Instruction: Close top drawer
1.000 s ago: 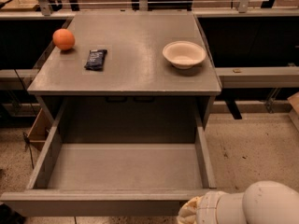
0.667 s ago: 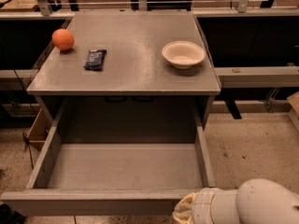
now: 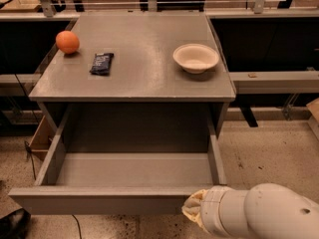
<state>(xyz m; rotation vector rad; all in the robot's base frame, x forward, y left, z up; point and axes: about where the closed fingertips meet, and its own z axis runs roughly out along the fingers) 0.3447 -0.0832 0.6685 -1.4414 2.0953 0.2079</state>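
The top drawer (image 3: 104, 199) is a wide, deep matte-grey drawer pulled far out of the cabinet, and its inside is empty. Its flat front faces me along the bottom of the camera view. My white arm comes in from the lower right. The gripper (image 3: 193, 209) is at the arm's tip, right against the right end of the drawer front.
On the grey tabletop (image 3: 144, 78) are an orange (image 3: 67, 42) at the far left, a dark snack packet (image 3: 102, 63) beside it, and a cream bowl (image 3: 196, 58) at the right. A speckled floor surrounds the cabinet. A shelf rail runs behind.
My arm has moved slightly forward toward the cabinet. The drawer is open a little less than before.
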